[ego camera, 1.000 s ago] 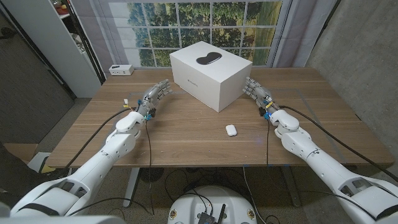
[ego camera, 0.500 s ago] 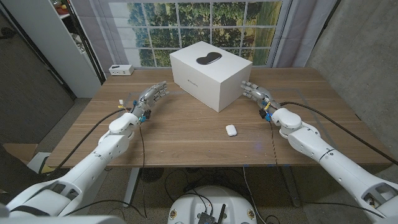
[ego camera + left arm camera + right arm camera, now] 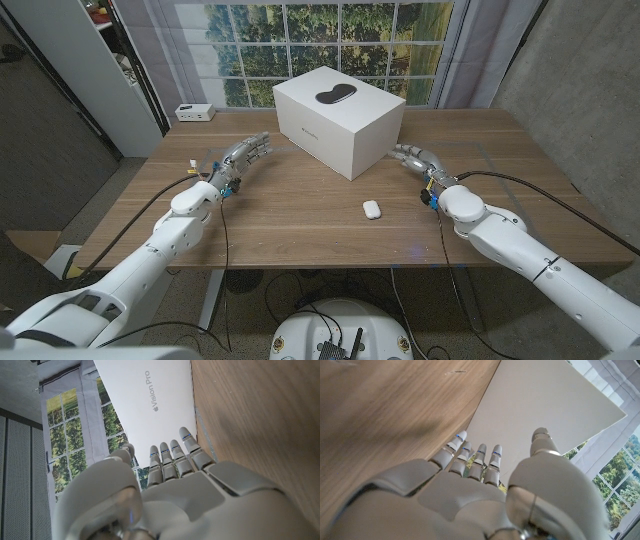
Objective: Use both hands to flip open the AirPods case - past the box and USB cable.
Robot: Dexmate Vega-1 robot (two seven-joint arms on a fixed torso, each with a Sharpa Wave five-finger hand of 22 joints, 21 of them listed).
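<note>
The earbud case (image 3: 372,209) lay closed on the table (image 3: 300,215), in front of the big white box (image 3: 338,105). Both the left hand (image 3: 243,155) and the right hand (image 3: 415,157) hovered beside the box, fingers apart and empty, likely positioned to reach inward.

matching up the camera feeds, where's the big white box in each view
Head view: white box at table centre-back, between both hands.
Left wrist view: white box past the left hand's fingers, "Vision Pro" printed on it.
Right wrist view: white box beyond the right hand's fingers.
Shared landmark: wooden table.
</note>
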